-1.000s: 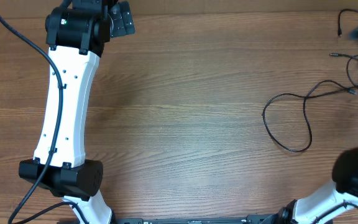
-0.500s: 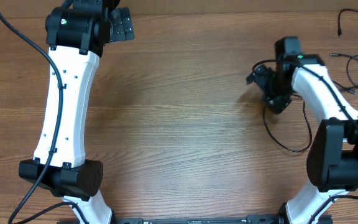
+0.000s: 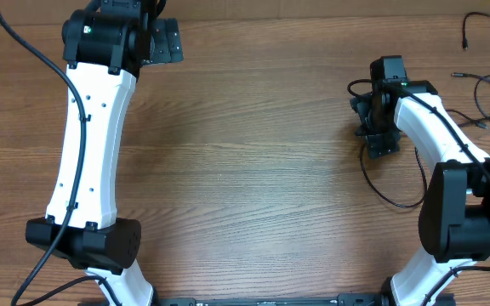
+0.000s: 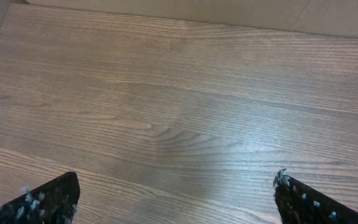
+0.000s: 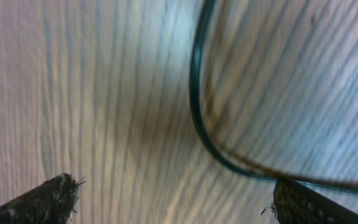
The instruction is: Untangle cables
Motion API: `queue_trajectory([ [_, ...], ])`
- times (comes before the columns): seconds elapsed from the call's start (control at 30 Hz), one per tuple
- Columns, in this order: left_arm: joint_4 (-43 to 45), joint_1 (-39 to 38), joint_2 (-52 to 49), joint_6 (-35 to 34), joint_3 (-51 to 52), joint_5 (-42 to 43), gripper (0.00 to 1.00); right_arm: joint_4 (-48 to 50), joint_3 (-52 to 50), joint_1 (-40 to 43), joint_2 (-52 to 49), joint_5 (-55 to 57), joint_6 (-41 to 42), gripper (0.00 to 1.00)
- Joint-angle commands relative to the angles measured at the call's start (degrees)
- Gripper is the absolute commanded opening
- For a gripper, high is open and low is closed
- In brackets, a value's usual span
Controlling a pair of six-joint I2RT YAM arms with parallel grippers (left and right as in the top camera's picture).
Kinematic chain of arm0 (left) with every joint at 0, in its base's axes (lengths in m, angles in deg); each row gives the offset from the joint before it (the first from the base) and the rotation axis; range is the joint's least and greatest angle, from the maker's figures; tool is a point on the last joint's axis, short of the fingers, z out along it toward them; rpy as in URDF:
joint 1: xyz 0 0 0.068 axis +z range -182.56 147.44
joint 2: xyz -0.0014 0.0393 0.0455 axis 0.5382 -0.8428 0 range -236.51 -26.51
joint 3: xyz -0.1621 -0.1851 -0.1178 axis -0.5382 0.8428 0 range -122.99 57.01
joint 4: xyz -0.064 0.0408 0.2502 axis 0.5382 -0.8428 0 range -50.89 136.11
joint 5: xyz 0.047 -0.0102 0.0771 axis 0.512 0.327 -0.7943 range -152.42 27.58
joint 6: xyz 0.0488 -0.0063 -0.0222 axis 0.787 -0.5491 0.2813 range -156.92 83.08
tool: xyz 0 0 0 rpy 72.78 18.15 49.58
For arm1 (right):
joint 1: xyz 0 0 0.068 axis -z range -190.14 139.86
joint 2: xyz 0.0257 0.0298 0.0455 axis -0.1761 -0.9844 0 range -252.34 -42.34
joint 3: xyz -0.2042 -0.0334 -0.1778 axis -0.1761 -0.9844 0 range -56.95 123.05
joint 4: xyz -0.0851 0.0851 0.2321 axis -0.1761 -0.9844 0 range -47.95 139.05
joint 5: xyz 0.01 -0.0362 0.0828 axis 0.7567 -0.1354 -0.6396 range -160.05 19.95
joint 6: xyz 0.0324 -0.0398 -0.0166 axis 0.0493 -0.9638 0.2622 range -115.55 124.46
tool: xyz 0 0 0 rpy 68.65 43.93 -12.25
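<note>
Right gripper (image 3: 373,121): jaws apart, hung over a loop of the cables (image 3: 378,189), table (image 3: 253,170) right side. Left gripper (image 3: 164,38): jaws apart, sat near the far edge. Broad open wood lay between them.

Thin black cables (image 3: 387,197) on wooden table (image 3: 253,170)

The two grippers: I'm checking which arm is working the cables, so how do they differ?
The right gripper hangs close over a cable loop; the left gripper has only bare table beneath. The right gripper sits low, the left gripper higher. Both are open, holding nothing.
</note>
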Motion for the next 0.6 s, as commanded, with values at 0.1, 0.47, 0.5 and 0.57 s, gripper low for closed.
queue_trajectory([
  [0.1,-0.3,-0.1,0.7,1.5,-0.3,0.0,1.0,5.8,-3.3,1.4,0.5,6.2,1.6,1.0],
  [0.47,-0.6,-0.1,0.7,2.6,-0.3,0.0,1.0,9.4,-6.3,3.1,-2.5,8.6,-2.6,0.97],
  [0.5,-0.6,-0.1,0.7,2.6,-0.3,0.0,1.0,10.4,-6.3,3.1,-2.8,8.6,-5.0,0.93],
  [0.57,-0.7,-0.1,0.7,2.6,-0.3,0.0,1.0,12.3,-6.3,3.1,-2.8,8.6,-10.0,0.84],
])
